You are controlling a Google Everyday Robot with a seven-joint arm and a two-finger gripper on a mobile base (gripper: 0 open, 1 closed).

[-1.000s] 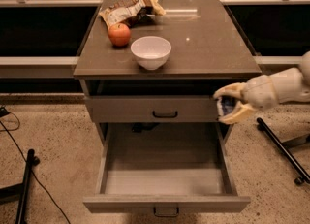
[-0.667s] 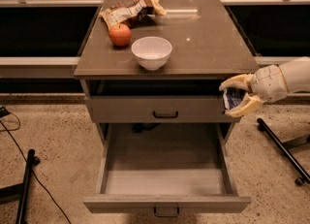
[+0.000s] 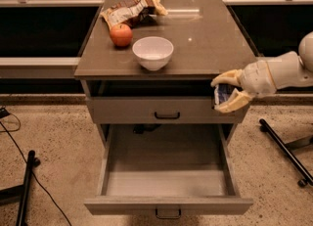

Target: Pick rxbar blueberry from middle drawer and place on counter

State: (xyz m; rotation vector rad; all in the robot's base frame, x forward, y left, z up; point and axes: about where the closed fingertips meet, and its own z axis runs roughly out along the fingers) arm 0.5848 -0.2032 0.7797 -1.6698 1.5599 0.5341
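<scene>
The middle drawer [image 3: 166, 177] is pulled wide open below the cabinet, and its pale floor is bare. My gripper [image 3: 226, 93] comes in from the right and is shut on the rxbar blueberry [image 3: 224, 93], a dark blue wrapper with white print held between the two cream fingers. It hangs at the cabinet's right front corner, just below the edge of the counter [image 3: 205, 39] and in front of the closed upper drawer front [image 3: 166, 110].
On the counter stand a white bowl [image 3: 153, 52], a red apple [image 3: 121, 34] and a brown-and-white snack bag [image 3: 129, 12] at the back left. A black stand leg [image 3: 283, 149] lies on the floor at right, cables and another leg [image 3: 24, 186] at left.
My gripper has risen a little with the bar in it, from beside the upper drawer front to just under the counter edge.
</scene>
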